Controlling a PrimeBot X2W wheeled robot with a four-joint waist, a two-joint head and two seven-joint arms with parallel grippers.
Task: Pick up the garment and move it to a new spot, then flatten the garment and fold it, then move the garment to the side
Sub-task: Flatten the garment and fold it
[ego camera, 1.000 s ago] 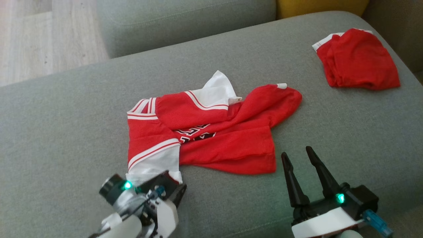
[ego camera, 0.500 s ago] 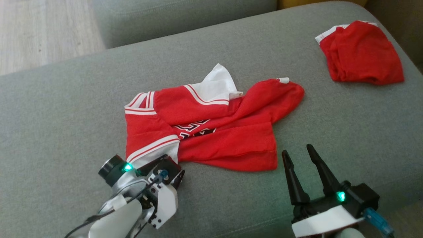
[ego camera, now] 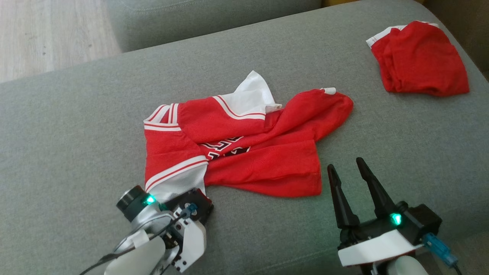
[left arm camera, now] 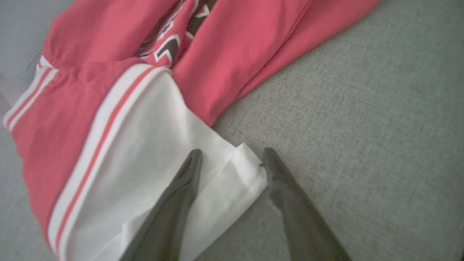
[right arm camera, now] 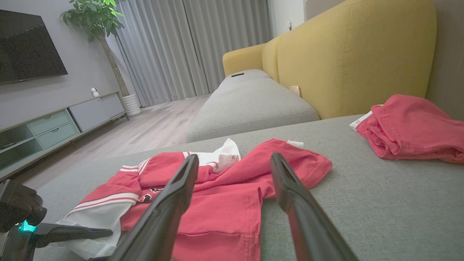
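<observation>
My left hand is at the near left of the sofa seat. Its fingers are spread apart and straddle the near white corner of the garment. One finger is over the white panel, the other over bare grey seat just beside the corner's edge. It has not yet closed, and I cannot confirm contact with the cloth.

My right hand stands at the near right with its fingers parted and nothing between them. Its tips are just beside the garment's near right hem, apart from it.

The garment is a red jersey with white panels and red-and-white striped trim. It lies crumpled about the middle of the seat, with dark lettering partly buried in a fold. A white panel sticks up at its far edge. A red fold runs toward the far right and ends in a small white tab.

Farther right and well apart, a second red garment lies bunched at the seat's far right corner. Beyond the seat are a grey cushion, wooden floor at far left, and a yellow sofa back.
</observation>
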